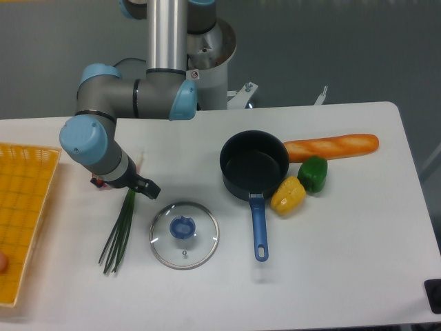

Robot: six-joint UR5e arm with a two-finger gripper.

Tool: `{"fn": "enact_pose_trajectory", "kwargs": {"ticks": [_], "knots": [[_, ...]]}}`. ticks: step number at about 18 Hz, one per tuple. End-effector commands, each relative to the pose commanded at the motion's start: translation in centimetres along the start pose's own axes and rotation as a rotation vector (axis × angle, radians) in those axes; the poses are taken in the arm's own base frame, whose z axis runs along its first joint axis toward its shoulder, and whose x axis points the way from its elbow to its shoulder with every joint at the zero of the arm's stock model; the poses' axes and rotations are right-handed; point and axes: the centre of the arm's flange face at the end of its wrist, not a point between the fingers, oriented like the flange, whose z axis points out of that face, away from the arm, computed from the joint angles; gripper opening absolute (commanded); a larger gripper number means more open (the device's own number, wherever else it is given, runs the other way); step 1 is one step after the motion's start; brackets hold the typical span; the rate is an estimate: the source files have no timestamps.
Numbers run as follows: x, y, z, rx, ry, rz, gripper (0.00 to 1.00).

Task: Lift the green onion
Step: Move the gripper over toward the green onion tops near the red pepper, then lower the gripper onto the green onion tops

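The green onion (118,233) lies on the white table left of the glass lid, its dark stalks fanning out toward the front. Its pale upper end shows beyond the gripper, which hides a part further down. My gripper (141,186) hangs right over that part, mostly covered by the grey and blue wrist. Dark tips show at the left and lower right. Its jaws are open and not touching the stalks.
A glass lid (184,234) with a blue knob lies right of the onion. A black pan (253,165) with a blue handle, a yellow pepper (287,195), a green pepper (313,174) and a baguette (332,146) sit to the right. A yellow basket (21,207) stands at the left edge.
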Motion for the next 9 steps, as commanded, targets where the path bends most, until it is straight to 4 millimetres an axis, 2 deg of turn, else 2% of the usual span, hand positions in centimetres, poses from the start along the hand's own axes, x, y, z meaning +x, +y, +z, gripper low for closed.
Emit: {"fn": "enact_pose_trajectory", "kwargs": {"ticks": [9], "knots": [[0.7, 1.5, 2.4, -0.078, 0.018, 0.124, 1.0]]}}
